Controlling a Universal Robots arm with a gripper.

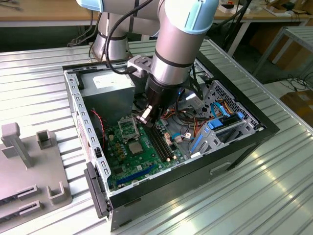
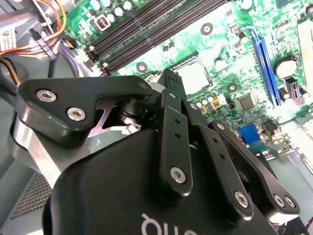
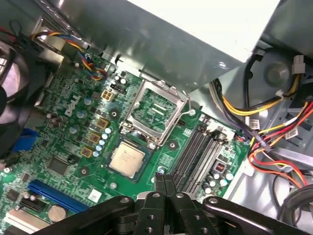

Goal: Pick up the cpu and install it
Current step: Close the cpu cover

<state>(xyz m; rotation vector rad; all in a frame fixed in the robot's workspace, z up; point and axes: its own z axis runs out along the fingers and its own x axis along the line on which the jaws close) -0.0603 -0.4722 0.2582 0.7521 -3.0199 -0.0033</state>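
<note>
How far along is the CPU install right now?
Done: the cpu sits in the socket on the green circuit board, beside the raised square metal frame. In hand: nothing. The tool hangs shut above the board, near the small flat silvery-grey cpu but apart from it. Left: the metal frame is still open and has to be closed over the cpu.

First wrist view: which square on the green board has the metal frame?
The socket's open load plate; the cpu in the socket beside it is a bare, flat silvery plate.
</note>
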